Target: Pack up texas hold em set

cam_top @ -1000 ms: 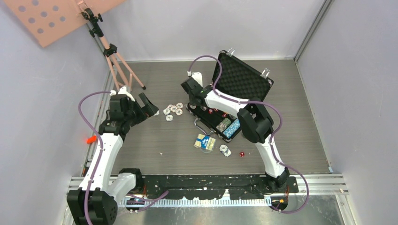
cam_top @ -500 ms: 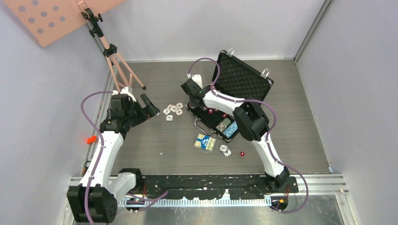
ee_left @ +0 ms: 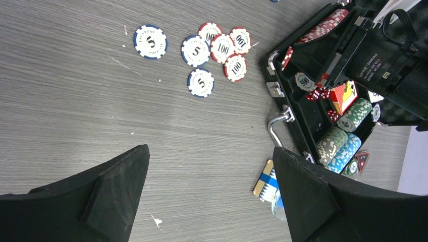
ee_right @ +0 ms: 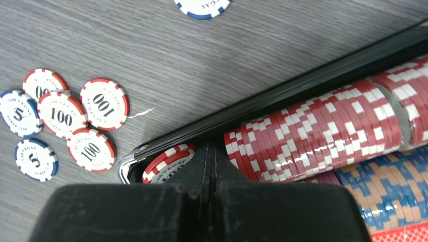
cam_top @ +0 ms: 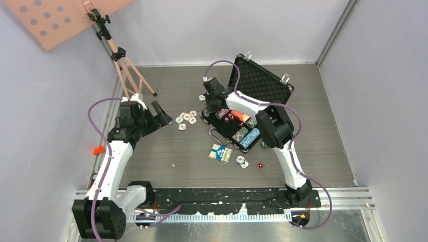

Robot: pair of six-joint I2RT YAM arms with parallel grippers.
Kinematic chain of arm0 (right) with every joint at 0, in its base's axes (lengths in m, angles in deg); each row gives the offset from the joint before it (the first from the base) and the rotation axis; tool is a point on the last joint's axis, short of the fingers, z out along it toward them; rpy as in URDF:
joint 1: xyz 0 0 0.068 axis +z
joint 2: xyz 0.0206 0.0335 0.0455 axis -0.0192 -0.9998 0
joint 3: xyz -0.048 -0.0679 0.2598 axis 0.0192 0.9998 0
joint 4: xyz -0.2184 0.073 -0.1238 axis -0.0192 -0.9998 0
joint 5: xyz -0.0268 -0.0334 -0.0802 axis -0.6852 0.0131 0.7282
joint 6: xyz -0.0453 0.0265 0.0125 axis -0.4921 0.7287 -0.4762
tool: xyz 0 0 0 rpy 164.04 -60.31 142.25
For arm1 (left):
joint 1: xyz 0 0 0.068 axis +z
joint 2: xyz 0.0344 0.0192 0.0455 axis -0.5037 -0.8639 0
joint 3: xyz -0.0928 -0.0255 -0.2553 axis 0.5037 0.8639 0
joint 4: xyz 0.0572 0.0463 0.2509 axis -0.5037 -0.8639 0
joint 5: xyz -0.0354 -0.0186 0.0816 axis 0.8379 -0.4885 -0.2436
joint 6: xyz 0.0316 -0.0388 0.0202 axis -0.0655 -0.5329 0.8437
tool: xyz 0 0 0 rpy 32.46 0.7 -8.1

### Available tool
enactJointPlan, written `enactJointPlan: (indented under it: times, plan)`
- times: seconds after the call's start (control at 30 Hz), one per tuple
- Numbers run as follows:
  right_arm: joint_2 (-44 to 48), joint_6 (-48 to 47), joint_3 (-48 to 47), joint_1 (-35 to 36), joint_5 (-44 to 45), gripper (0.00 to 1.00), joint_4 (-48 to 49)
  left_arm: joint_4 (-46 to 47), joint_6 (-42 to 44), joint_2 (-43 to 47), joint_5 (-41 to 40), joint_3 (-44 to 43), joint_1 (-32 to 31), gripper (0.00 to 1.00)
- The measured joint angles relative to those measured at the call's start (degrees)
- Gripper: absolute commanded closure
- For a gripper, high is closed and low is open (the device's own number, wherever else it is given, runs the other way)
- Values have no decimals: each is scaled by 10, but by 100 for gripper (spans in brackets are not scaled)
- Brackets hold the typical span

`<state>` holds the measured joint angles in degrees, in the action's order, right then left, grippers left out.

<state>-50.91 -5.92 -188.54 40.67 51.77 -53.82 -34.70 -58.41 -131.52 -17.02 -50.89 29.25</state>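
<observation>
We are nudging our right tool (ee_right: 209, 151), pressed together, rightward into the open briefcase (cam_top: 260, 83) mid-frame against the red chip row (ee_right: 313, 131), while our spread left tool (ee_left: 209, 154) is hovering near loose chips (ee_left: 222, 49) awaiting packing on the desk (ee_left: 75, 101)

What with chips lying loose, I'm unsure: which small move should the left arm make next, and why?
Probably lower the open left gripper onto the loose chips on the table ahead of it. They're outside the briefcase, and the shut right gripper is at the red chip row.
</observation>
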Motion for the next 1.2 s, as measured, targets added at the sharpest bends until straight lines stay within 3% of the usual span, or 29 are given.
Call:
enactJointPlan:
  times: [0.27, 0.67, 1.2]
  plan:
    - [0, -77, -1, -13, -65, 99, 3, 0, 0, -3, 12, 0, 0, 6]
    - [5, -160, -1, 2, -43, 99, -12, 1, 0, -19, 37, -8, 0, 9]
    - [29, -108, -5, 25, 17, 99, -38, 1, -2, -41, 41, -9, 0, 11]
